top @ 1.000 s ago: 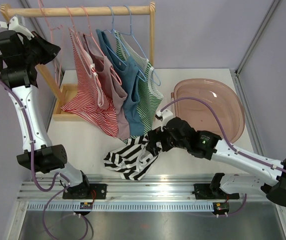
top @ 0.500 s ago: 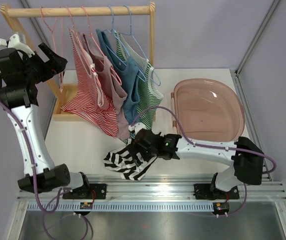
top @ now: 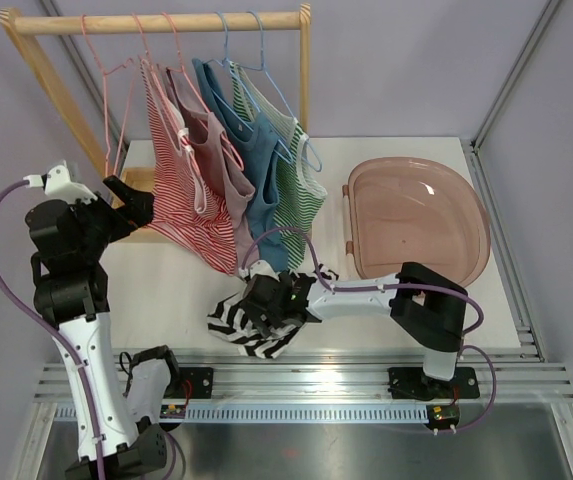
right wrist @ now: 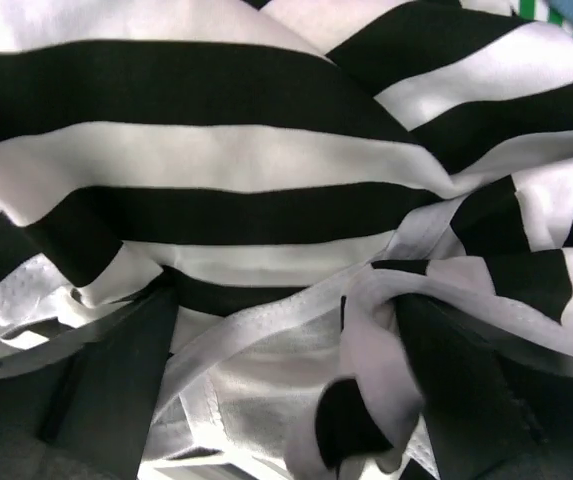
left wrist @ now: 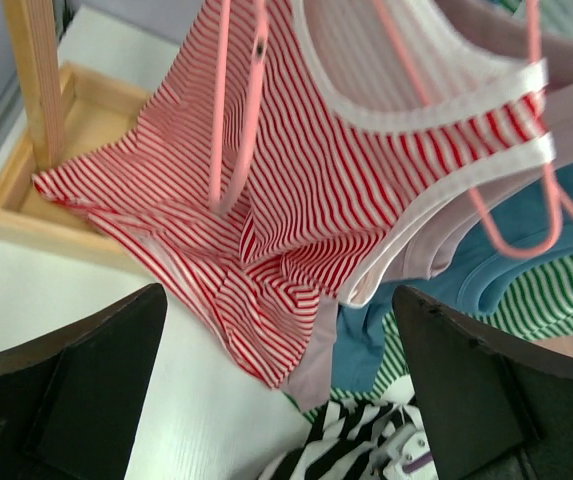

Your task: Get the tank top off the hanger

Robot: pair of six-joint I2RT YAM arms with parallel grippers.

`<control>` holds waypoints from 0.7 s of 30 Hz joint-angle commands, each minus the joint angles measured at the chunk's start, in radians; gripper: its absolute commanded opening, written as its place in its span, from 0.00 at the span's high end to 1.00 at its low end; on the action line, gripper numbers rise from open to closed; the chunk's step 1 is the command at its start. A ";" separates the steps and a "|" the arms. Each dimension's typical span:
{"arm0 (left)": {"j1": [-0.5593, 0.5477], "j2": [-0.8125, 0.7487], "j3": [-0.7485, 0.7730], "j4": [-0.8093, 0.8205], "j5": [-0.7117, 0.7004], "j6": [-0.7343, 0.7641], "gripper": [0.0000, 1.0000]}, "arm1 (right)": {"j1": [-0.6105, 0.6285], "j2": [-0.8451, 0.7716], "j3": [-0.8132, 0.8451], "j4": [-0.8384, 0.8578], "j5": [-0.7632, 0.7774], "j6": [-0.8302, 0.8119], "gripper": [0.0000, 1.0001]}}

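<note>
The black-and-white striped tank top (top: 228,318) lies crumpled on the table near the front, off any hanger. My right gripper (top: 264,303) is pressed down into it, open, with striped fabric (right wrist: 266,160) bunched between its fingers (right wrist: 96,400). An empty pink hanger (top: 107,110) hangs at the left end of the wooden rail (top: 166,21). My left gripper (top: 131,205) stands open and empty to the left of the red-striped top (left wrist: 346,190), and the pink hanger (left wrist: 236,110) shows ahead of it.
Red-striped, mauve, blue and green-striped tops (top: 266,190) hang on the rail. The rack's wooden base (left wrist: 26,190) sits at the back left. A pink basin (top: 416,220) stands at the right.
My left gripper opened and its arm dropped from the rail's left end to beside the rack base. My right arm swung left and sank into the striped top.
</note>
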 commanded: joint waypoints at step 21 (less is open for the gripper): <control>-0.207 -0.099 -0.210 0.071 -0.169 -0.034 0.01 | 0.009 -0.478 0.092 -0.312 0.322 0.004 1.00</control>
